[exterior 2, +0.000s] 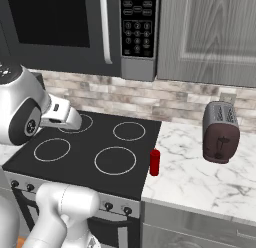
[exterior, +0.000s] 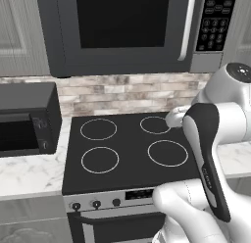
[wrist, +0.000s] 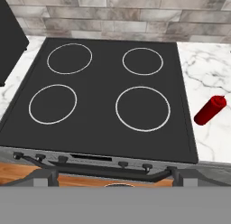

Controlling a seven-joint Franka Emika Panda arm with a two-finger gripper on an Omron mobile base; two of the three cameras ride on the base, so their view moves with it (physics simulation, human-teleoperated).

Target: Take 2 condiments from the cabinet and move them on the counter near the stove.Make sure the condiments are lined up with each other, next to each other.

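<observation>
Red bottle (exterior 2: 155,162) (slim); marble counter (exterior 2: 200,177)

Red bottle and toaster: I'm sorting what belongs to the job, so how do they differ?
The red bottle is slim and all red; the toaster is bulkier, steel-grey with a dark maroon end. The bottle stands beside the stove; the toaster sits farther right. Both stand upright on the counter.

A black microwave (exterior: 122,29) hangs above a stone-tile backsplash (exterior 2: 165,104). A dark red toaster (exterior 2: 220,133) stands right; a black countertop oven (exterior: 27,122) sits left.
</observation>
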